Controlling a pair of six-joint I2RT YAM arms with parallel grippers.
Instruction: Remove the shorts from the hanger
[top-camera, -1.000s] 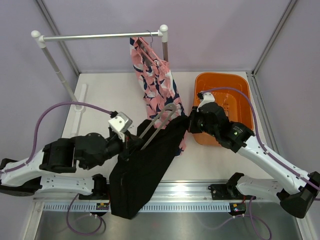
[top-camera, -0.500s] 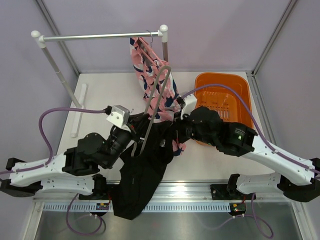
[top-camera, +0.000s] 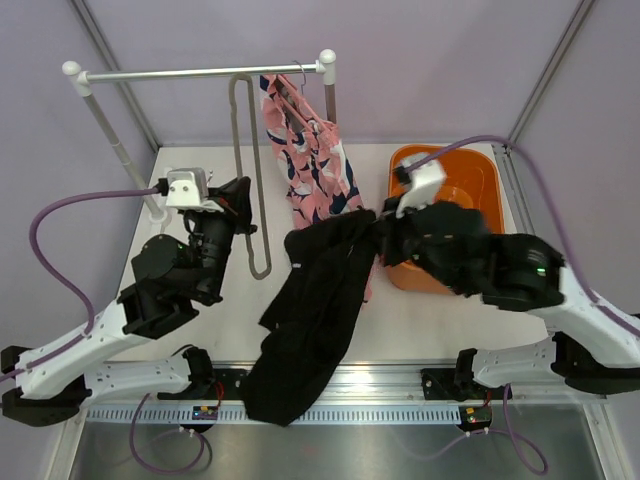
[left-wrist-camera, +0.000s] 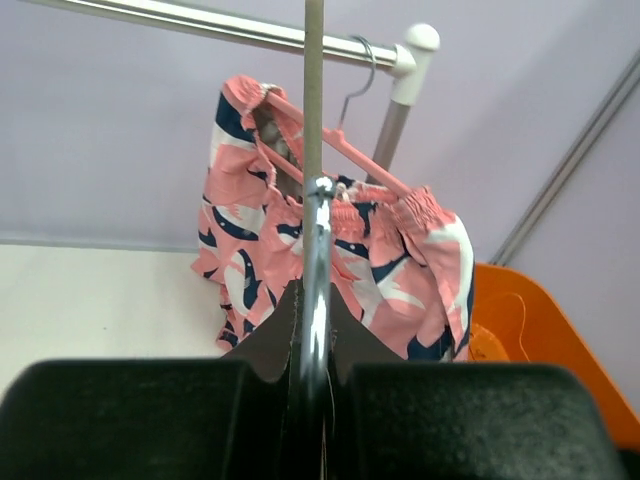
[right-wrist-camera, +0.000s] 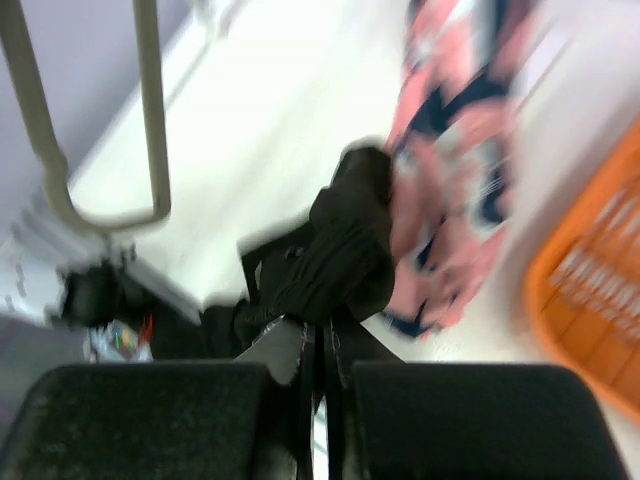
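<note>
The black shorts (top-camera: 315, 310) hang from my right gripper (top-camera: 380, 232), which is shut on their top edge, and drape down over the table's front edge. They are off the grey metal hanger (top-camera: 236, 130). My left gripper (top-camera: 243, 205) is shut on that hanger and holds it upright to the left of the shorts, its top near the rail (top-camera: 200, 72). The left wrist view shows the fingers (left-wrist-camera: 270, 345) clamped on the hanger's bar (left-wrist-camera: 313, 100). The right wrist view shows the gripper (right-wrist-camera: 322, 350) pinching black fabric (right-wrist-camera: 345, 250), with the bare hanger (right-wrist-camera: 150, 110) at the upper left.
Pink patterned shorts (top-camera: 310, 160) hang on a pink hanger from the rail, just behind the black shorts; they also show in the left wrist view (left-wrist-camera: 350, 250). An orange basket (top-camera: 470, 165) stands at the right, behind my right arm.
My left gripper has swung the hanger up and to the left, out of the black shorts. The shorts now hang only from my right gripper, which has risen.
</note>
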